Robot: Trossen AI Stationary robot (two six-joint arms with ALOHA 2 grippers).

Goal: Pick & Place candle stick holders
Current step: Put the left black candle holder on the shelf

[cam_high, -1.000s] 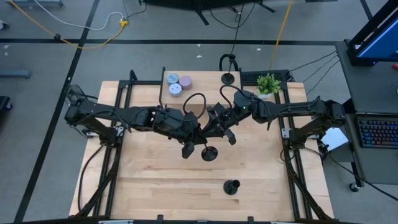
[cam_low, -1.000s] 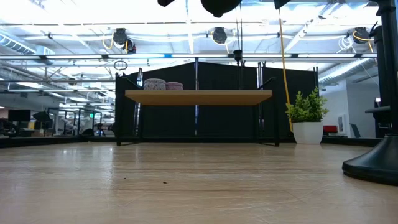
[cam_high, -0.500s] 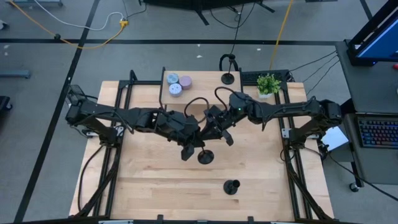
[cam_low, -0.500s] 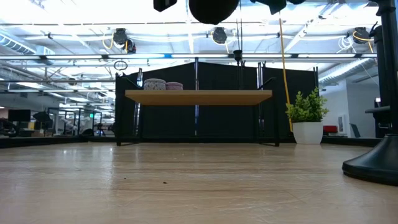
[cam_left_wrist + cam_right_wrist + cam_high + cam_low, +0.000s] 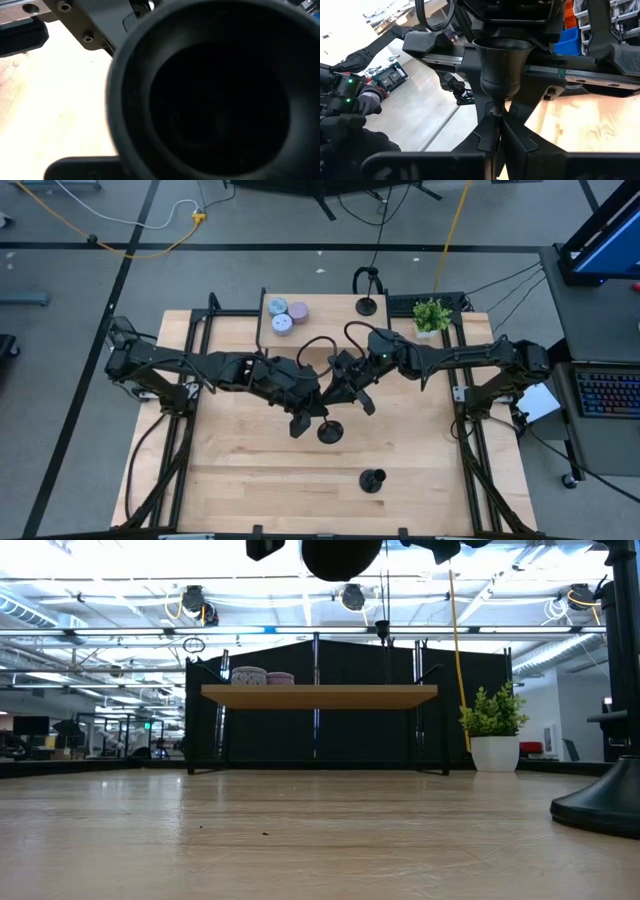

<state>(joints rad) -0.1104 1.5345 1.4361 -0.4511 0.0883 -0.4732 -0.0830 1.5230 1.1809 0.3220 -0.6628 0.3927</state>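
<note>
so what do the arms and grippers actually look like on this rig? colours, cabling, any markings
Both arms are matte black, jointed links. The left gripper and right gripper have dark, flat two-finger jaws. A black cable loops above each wrist. The right wrist view shows angular black fingers on a slotted black rail with screw heads, plus a small green light on the far arm. No readable markings.

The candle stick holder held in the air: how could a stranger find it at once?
Start at the wooden table, then go to its middle, where the two dark arms meet. The candle stick holder hangs there in the right gripper. Unlike the other two, it touches no surface.
</note>
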